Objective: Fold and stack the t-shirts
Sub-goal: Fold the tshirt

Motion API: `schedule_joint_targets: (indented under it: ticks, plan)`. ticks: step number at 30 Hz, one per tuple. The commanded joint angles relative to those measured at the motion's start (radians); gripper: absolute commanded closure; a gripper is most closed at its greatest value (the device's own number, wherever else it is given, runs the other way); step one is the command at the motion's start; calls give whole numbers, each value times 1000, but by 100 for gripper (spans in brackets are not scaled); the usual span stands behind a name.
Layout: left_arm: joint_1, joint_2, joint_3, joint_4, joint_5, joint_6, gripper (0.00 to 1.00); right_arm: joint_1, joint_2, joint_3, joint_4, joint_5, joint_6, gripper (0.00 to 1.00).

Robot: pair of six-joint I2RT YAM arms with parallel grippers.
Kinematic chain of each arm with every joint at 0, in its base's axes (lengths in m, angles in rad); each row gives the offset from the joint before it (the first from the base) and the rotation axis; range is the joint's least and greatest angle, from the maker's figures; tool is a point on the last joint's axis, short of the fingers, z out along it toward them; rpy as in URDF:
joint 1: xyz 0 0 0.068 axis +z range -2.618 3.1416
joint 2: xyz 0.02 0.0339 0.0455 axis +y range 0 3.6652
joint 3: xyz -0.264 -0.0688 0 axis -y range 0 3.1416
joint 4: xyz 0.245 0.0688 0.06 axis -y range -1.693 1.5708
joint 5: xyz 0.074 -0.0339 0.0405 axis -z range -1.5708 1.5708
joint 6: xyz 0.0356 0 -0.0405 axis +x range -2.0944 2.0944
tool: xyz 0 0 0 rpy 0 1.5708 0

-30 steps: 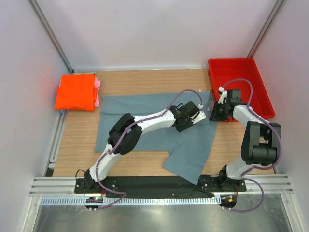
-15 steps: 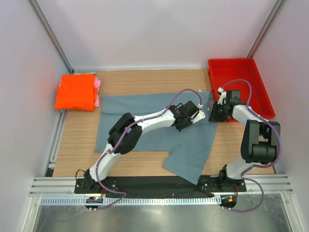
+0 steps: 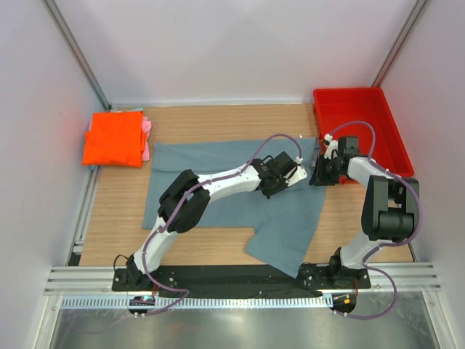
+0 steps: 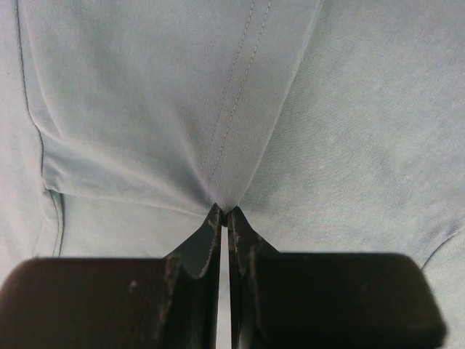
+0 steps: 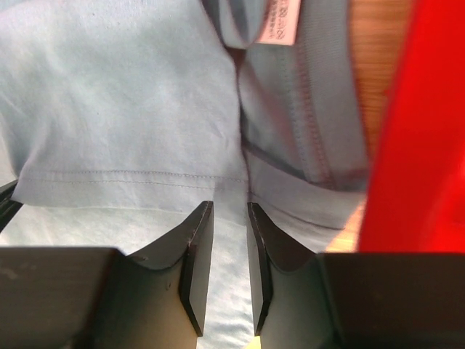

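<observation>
The grey-blue t-shirt [image 3: 290, 225] lies spread across the middle of the table. My left gripper [image 3: 292, 174] is low over its upper right part. In the left wrist view it [image 4: 223, 211] is shut, pinching a ridge of the cloth [image 4: 145, 109]. My right gripper [image 3: 318, 173] is at the shirt's right edge beside the red bin. In the right wrist view its jaws [image 5: 230, 207] stand a narrow gap apart over the cloth [image 5: 109, 94], near the white neck label [image 5: 280, 22]. The folded orange t-shirt [image 3: 114, 138] lies on the pink one [image 3: 147, 138] at the far left.
The red plastic bin [image 3: 356, 109] stands at the back right, its wall [image 5: 421, 123] close to my right gripper. Bare wooden table [image 3: 218, 120] shows behind the shirt. White walls with metal posts enclose the table.
My right gripper has come down slightly at the shirt's edge. My left gripper has closed, pinching the cloth.
</observation>
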Motion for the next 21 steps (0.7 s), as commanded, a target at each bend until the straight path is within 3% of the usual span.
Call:
schedule_joint_targets:
  ticks: [1,8,16,21]
  plan:
    - [6,-54,-6,11,14,4,97,-7,42,30,-8,-2,-4,69]
    - [6,-54,-3,11,15,0,97,-7,55,33,-6,-4,-4,69]
    - [6,-49,0,9,9,1,97,-7,32,22,-11,7,-7,99]
    - [6,-69,-14,11,8,3,97,-7,-62,-2,-28,16,-9,99]
